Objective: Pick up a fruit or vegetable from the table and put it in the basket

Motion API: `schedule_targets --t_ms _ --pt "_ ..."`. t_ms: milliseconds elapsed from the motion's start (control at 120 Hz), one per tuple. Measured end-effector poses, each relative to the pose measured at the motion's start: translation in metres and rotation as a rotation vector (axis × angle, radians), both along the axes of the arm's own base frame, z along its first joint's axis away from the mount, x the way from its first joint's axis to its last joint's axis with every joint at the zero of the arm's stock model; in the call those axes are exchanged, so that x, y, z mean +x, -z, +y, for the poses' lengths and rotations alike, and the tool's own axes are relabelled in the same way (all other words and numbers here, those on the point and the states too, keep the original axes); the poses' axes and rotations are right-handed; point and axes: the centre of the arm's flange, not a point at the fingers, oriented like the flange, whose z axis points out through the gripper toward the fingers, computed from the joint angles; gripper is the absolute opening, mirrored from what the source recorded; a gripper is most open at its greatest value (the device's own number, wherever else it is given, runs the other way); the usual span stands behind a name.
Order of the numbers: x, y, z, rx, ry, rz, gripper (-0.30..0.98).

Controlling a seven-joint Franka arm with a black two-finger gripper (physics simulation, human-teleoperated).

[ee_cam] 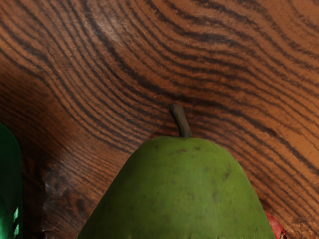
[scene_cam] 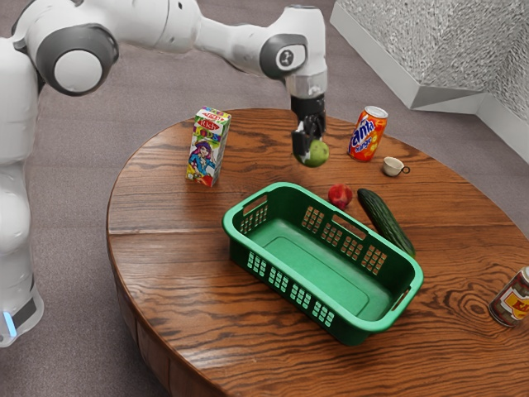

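Gripper [scene_cam: 306,141] w/ pear [scene_cam: 316,154]; Fanta can [scene_cam: 367,135].

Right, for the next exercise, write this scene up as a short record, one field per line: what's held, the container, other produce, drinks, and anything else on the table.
Held: green pear, in the jaws, which are closed on it
Container: green basket, on the round wooden table
Pear in basket: not yet
Other produce: red fruit and cucumber, both beside the basket
Drinks: carton and orange can, both upright
Also on table: small cup, jar
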Motion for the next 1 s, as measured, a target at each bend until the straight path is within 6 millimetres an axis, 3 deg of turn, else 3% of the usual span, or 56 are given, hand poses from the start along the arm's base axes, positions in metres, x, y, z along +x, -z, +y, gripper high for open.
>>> schedule_targets --t_ms 67,158,275,333,475,642,867,1000 --pt "-0.017 -0.037 -0.029 -0.011 0.032 -0.051 0.24" --pt "-0.036 -0.068 -0.076 -0.039 0.081 -0.092 0.25" --pt "-0.047 -0.073 -0.136 -0.076 0.145 -0.083 0.25" --pt "-0.051 -0.074 -0.156 -0.09 0.164 -0.079 0.24" --pt "-0.057 -0.076 -0.179 -0.108 0.171 -0.072 0.25" --pt "-0.073 -0.074 -0.228 -0.139 0.214 -0.054 0.24" --pt "-0.076 -0.071 -0.242 -0.151 0.208 -0.042 0.25" --pt "-0.077 -0.068 -0.253 -0.146 0.211 -0.038 0.5"
